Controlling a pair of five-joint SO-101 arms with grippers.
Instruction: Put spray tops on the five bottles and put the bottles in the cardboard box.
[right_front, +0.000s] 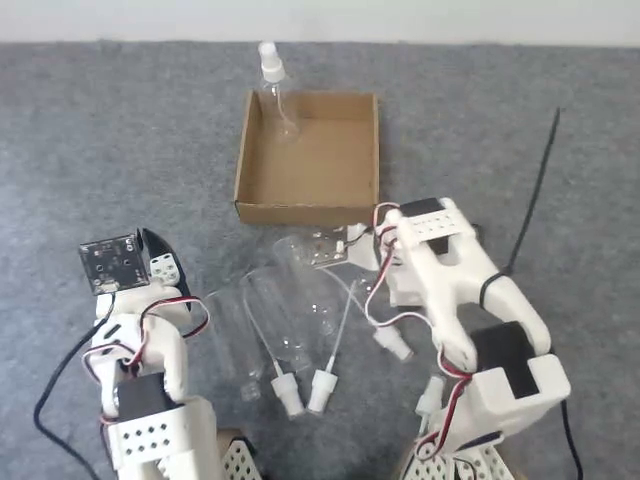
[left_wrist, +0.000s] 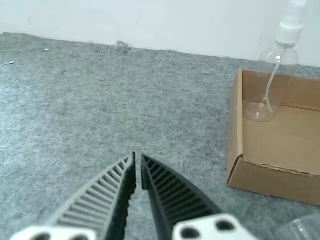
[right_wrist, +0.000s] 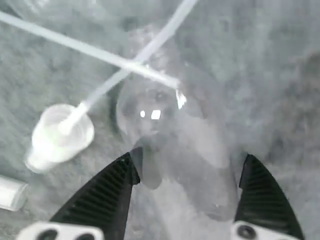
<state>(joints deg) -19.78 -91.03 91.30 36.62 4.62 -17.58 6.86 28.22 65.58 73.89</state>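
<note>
Right gripper (right_wrist: 190, 165) spread wide, straddling a clear bottle (right_wrist: 167, 127) lying on grey carpet (right_front: 120, 130) before the cardboard box (right_front: 305, 212). Probably light, slippery, easily squashed: grip mid-body gently. Left gripper (left_wrist: 137, 162) closed, empty.

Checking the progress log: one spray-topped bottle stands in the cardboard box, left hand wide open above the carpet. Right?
No: the left hand is shut, per the left wrist view. One spray-topped bottle does stand in the cardboard box, and the hand is above the carpet.
</note>
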